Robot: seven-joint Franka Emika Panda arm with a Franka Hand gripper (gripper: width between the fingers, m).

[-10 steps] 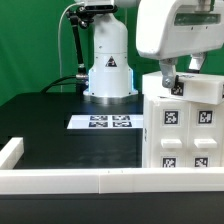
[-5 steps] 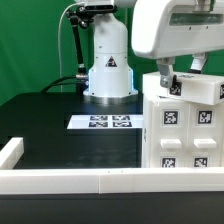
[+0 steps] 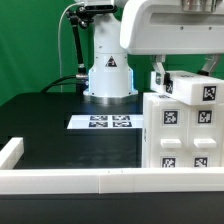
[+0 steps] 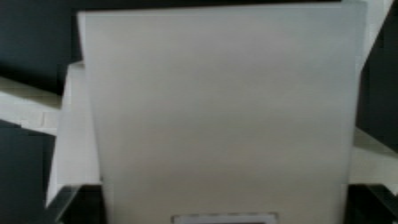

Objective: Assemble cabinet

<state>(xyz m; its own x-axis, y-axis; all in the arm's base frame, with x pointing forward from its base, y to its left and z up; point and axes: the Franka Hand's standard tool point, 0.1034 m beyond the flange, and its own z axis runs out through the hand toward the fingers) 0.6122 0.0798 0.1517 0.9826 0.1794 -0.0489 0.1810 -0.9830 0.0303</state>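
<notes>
The cabinet (image 3: 184, 135) is a white box with square tags on its front. It stands at the exterior view's right on the black table. A white tagged top piece (image 3: 192, 90) sits tilted on top of it. My gripper (image 3: 185, 72) comes down from above, with its dark fingers (image 3: 158, 76) on either side of this piece and closed on it. In the wrist view the white piece (image 4: 214, 100) fills most of the picture. My gripper (image 4: 217, 205) shows only as dark fingertips (image 4: 63, 198) at its two sides.
The marker board (image 3: 108, 122) lies flat in the middle of the table, in front of the robot's white base (image 3: 108, 70). A low white rail (image 3: 70, 180) runs along the front edge and another (image 3: 10, 150) along the exterior view's left.
My hand has turned. The top piece has turned with it and now shows a different tagged face on the cabinet.
</notes>
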